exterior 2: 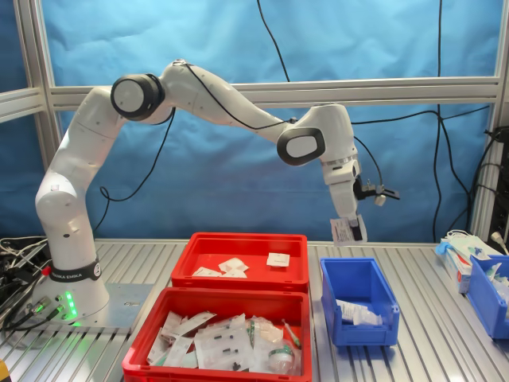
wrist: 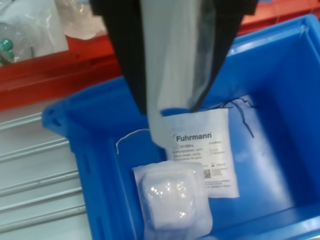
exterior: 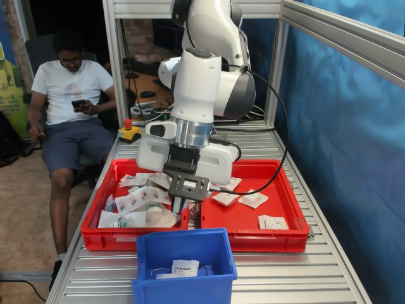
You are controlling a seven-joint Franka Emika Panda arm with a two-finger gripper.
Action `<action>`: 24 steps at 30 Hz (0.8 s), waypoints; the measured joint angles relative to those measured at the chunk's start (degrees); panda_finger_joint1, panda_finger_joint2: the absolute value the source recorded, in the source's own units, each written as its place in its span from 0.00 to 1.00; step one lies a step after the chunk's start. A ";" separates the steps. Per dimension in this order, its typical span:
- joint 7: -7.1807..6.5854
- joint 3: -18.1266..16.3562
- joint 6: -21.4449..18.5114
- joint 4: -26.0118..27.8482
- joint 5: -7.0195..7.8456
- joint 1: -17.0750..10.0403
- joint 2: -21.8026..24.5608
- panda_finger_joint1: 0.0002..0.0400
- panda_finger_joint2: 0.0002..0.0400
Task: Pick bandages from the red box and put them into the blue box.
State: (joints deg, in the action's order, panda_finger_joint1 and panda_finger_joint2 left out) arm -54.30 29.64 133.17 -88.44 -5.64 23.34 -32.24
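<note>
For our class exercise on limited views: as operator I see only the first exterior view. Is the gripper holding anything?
Observer: Yes, in the wrist view the gripper is shut on a white bandage.
Operator: Is it inside the blue box?
Observer: No, in the second exterior view it hangs above the blue box, clear of its rim.
Operator: What lies inside?
Observer: The wrist view shows a printed packet reading Fuhrmann and a padded packet next to it.
</note>
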 joint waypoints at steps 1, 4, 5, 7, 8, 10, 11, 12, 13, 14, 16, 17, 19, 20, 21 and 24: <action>0.00 0.00 0.00 0.17 0.00 -0.09 -0.25 0.15 0.15; 0.00 0.04 0.06 0.79 0.00 -0.45 -1.28 0.15 0.15; 0.00 0.05 0.08 0.92 0.00 -0.53 -1.53 0.15 0.15; 0.00 0.07 0.11 1.22 0.00 -0.74 -2.23 0.15 0.15; 0.00 0.08 0.12 1.33 0.00 -0.81 -2.47 0.15 0.15; 0.00 0.09 0.15 1.55 0.00 -0.96 -2.98 0.15 0.15; 0.00 0.10 0.17 1.74 0.00 -1.09 -3.49 0.15 0.15; 0.00 0.10 0.17 1.84 0.00 -1.15 -3.76 0.15 0.15; 0.00 0.10 0.17 1.98 0.00 -1.22 -4.04 0.15 0.15; 0.00 0.10 0.17 2.14 0.00 -1.28 -4.33 0.15 0.15; 0.00 0.10 0.17 2.47 0.00 -1.40 -4.90 0.15 0.15; 0.00 0.10 0.22 2.87 0.00 -1.50 -5.48 0.15 0.15; 0.00 0.10 0.29 3.25 0.00 -1.56 -6.02 0.15 0.15; 0.00 0.10 0.36 3.48 0.00 -1.58 -6.29 0.15 0.15; 0.00 0.10 0.56 4.00 0.00 -1.60 -6.82 0.15 0.15; 0.00 0.10 1.13 5.07 0.00 -1.60 -7.75 0.15 0.15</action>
State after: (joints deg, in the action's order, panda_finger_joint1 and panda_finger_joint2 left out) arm -54.30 29.74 134.29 -83.37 -5.64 21.74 -39.98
